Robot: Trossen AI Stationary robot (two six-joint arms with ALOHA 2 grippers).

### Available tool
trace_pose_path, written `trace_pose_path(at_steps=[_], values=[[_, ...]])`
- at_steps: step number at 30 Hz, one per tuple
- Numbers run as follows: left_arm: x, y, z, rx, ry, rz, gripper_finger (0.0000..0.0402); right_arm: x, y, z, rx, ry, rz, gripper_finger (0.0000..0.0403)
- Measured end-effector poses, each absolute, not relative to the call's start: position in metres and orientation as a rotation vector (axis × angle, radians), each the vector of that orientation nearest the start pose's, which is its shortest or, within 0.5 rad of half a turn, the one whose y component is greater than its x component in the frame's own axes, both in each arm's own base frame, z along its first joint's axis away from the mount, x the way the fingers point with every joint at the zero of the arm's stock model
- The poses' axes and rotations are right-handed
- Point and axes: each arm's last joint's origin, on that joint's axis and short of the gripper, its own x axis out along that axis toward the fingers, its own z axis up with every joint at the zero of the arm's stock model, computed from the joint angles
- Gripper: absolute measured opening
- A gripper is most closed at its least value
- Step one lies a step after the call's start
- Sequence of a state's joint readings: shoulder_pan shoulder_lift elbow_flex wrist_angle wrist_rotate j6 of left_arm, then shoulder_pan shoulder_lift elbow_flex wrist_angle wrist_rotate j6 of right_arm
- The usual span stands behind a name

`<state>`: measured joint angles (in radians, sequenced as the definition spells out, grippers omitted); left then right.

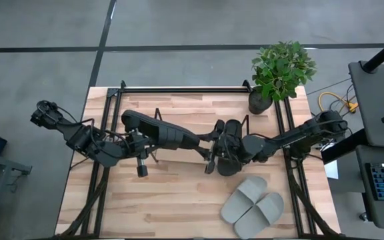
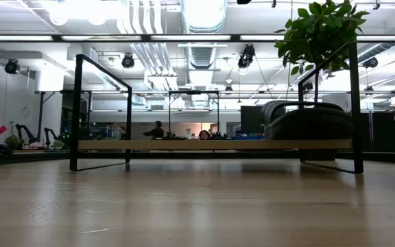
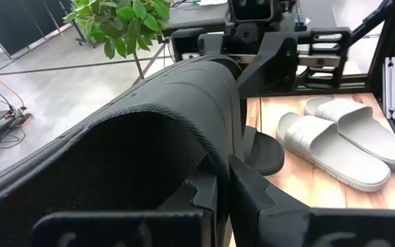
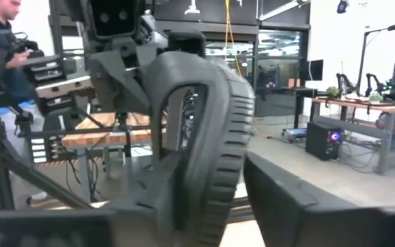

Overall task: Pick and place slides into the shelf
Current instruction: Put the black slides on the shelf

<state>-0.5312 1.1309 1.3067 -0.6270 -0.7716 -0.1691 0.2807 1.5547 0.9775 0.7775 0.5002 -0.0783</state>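
Two robot arms pass one black slide between them above the table; one slide already shelved.

Left claw (image 3: 221, 189) pinches the black slide (image 1: 162, 132); right claw (image 4: 204, 195) closes around it. The second black slide (image 1: 231, 145) sits on the shelf (image 1: 179, 100) at 12 o'clock, grey pair (image 1: 253, 207) at 5 o'clock.

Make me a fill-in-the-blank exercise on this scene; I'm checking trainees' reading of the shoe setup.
1. The left pincer is shut on a matte ____ slip-on slide.
2. The two light grey slip-on slides lie on the wooden ____, not the shelf.
3. The green potted plant stands at the table's far ____ corner in the high view.

Missing words: black; table; right
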Motion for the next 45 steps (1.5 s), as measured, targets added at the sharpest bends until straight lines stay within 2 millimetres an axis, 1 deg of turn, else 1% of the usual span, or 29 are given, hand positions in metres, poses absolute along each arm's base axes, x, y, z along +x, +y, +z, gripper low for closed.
trace_pose_path(at_steps=[4,5,13,15,18,21,25,28,32,36,38,41,45], values=[[0.198,-0.093,0.406,0.113,0.339,0.265,0.0,0.336,0.082,0.301,-0.016,-0.162,-0.237,0.0051],[0.198,-0.093,0.406,0.113,0.339,0.267,0.0,0.336,0.081,0.301,-0.025,-0.16,-0.24,0.0041],[0.198,-0.093,0.406,0.128,0.342,0.26,0.0,0.336,0.08,0.301,-0.034,-0.155,-0.244,0.004],[0.198,-0.093,0.406,0.142,0.343,0.257,0.0008,0.336,0.08,0.301,-0.035,-0.155,-0.243,0.004],[0.198,-0.093,0.406,0.192,0.349,0.248,0.0034,0.335,0.079,0.301,-0.038,-0.153,-0.26,0.004],[0.198,-0.093,0.406,0.281,0.357,0.245,0.0072,0.334,0.077,0.302,-0.055,-0.14,-0.32,0.004],[0.197,-0.089,0.408,0.355,0.352,0.346,0.0117,0.33,0.074,0.3,-0.076,-0.088,-0.391,0.004],[0.194,-0.087,0.41,0.408,0.348,0.402,0.0138,0.325,0.072,0.301,-0.065,-0.09,-0.416,0.004],[0.193,-0.085,0.411,0.421,0.347,0.422,0.0156,0.32,0.069,0.299,-0.056,-0.079,-0.488,0.004],[0.191,-0.084,0.411,0.44,0.351,0.475,0.0161,0.312,0.066,0.296,-0.017,-0.068,-0.541,0.004],[0.19,-0.084,0.411,0.479,0.355,0.503,0.0161,0.306,0.065,0.295,-0.013,-0.047,-0.565,0.004],[0.188,-0.084,0.412,0.548,0.365,0.569,0.0161,0.291,0.064,0.297,0.015,-0.059,-0.582,0.004],[0.186,-0.082,0.414,0.575,0.357,0.701,0.0161,0.27,0.063,0.299,0.109,-0.106,-0.562,0.004]])
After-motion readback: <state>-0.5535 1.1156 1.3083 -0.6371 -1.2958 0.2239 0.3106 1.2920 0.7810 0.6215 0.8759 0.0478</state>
